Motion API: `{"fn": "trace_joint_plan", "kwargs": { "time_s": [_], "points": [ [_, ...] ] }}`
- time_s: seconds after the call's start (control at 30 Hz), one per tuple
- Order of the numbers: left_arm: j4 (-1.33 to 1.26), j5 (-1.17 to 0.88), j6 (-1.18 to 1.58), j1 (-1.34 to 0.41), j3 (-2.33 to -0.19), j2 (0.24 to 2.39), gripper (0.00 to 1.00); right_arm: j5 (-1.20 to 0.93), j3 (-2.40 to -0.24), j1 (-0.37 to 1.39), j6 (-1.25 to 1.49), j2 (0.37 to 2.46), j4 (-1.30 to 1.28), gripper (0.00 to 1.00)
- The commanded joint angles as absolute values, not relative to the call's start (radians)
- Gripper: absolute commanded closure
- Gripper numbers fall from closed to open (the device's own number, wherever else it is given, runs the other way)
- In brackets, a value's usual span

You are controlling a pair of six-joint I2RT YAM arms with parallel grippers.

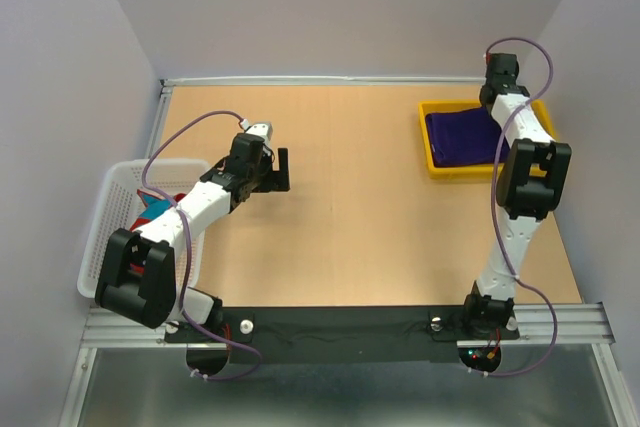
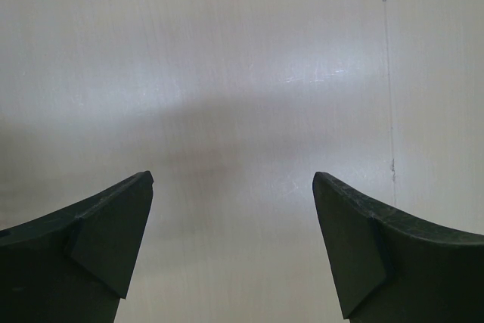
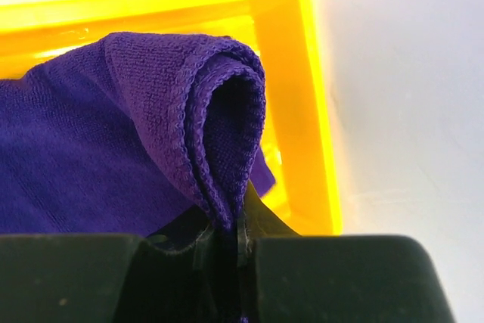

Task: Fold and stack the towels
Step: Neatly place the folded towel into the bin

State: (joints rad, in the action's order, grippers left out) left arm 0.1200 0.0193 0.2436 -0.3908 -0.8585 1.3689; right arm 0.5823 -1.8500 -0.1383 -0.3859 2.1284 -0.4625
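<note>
1. Right gripper (image 3: 231,243) is closest, and its two black fingers pinch a folded edge of the purple towel (image 3: 91,156)
2. That towel lies in the yellow tray (image 3: 302,73) at the far right of the table (image 1: 350,227)
3. Left gripper (image 2: 233,187) is spread wide and holds nothing
4. One red towel (image 1: 155,209) sits in the white basket (image 1: 105,217)
5. Towels look soft, light and floppy, so I think it is best to grab an edge or corner
</note>
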Motion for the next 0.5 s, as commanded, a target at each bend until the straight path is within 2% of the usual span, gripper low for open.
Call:
{"fn": "trace_joint_plan", "kwargs": {
  "time_s": [0.0,0.07,0.17,0.2,0.3,0.37,0.47],
  "points": [
    [0.113,0.028,0.229,-0.388,-0.88,1.345,0.01,0.618,-1.865,-0.164,-0.347,2.186,-0.374,0.87],
    [0.112,0.028,0.23,-0.388,-0.879,1.345,0.01,0.64,-1.864,-0.17,-0.334,2.209,-0.362,0.87],
    [0.112,0.026,0.227,-0.387,-0.877,1.347,0.01,0.67,-1.859,-0.173,-0.315,2.229,-0.357,0.75],
    [0.113,0.026,0.229,-0.387,-0.879,1.348,0.01,0.699,-1.856,-0.173,-0.31,2.232,-0.356,0.63],
    [0.112,0.025,0.229,-0.388,-0.879,1.347,0.01,0.788,-1.862,-0.184,-0.287,2.244,-0.353,0.38],
    [0.112,0.023,0.229,-0.388,-0.877,1.344,0.01,0.842,-1.87,-0.207,-0.241,2.243,-0.354,0.3],
    [0.113,0.025,0.225,-0.387,-0.877,1.336,0.01,0.861,-1.855,-0.254,-0.174,2.204,-0.353,0.26]
  ]
}}
